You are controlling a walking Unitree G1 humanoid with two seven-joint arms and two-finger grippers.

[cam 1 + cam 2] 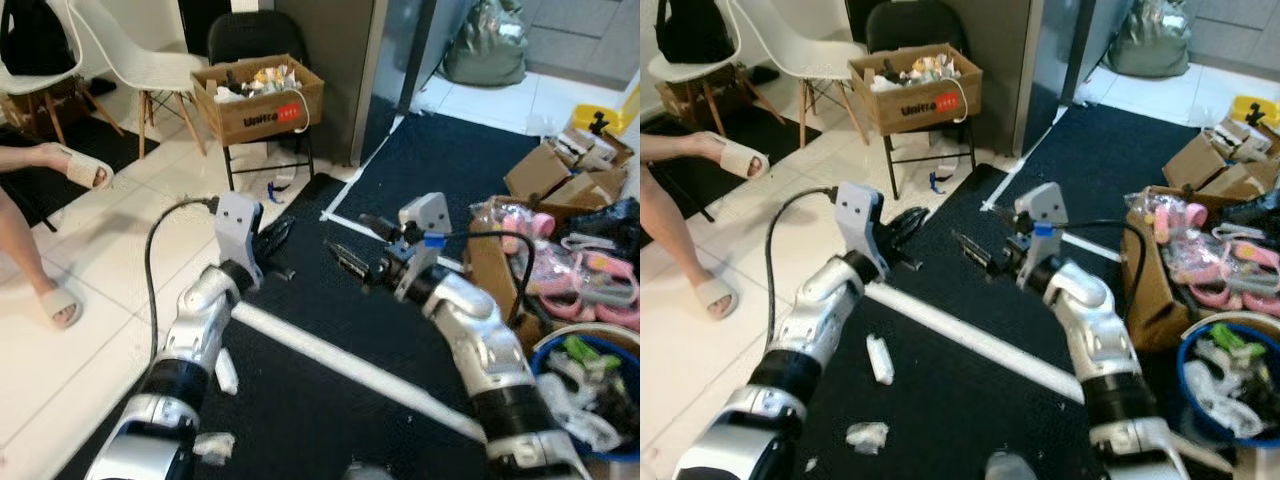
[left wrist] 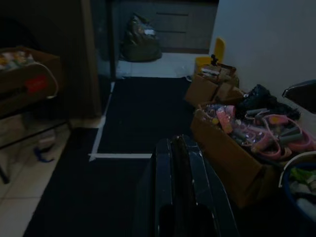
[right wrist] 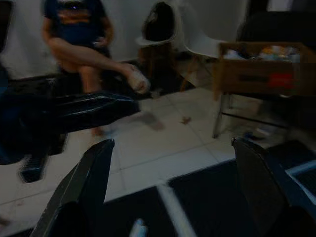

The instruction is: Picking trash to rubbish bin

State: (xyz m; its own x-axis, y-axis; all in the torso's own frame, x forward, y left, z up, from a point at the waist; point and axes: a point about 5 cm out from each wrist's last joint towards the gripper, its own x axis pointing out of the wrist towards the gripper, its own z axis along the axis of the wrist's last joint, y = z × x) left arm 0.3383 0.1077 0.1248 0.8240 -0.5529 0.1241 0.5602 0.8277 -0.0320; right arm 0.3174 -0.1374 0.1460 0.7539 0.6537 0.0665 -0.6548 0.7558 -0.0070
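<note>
Both silver arms reach forward over a dark blue carpet (image 1: 440,170) crossed by white tape lines. The left end effector (image 1: 908,225) hovers above the carpet's left edge, and its two black fingers lie pressed together with nothing between them, as the left wrist view shows. The right end effector (image 1: 350,250) hangs to its right, near it but apart, fingers spread wide and empty; the right wrist view shows the two fingers well apart.

Small white crumpled scraps of trash (image 1: 879,358) lie on the carpet below the left arm, one an elongated piece, another a wad (image 1: 866,435) closer to the robot. A blue round rubbish bin (image 1: 1230,385) lined with white plastic and already holding litter stands at the robot's right, just beside an open brown cardboard box (image 1: 1160,300) of pink items.

A second cardboard box (image 1: 257,100) rests on a black folding chair ahead. A person's legs in beige slippers (image 1: 60,300) rest on the white tile floor at the left.
</note>
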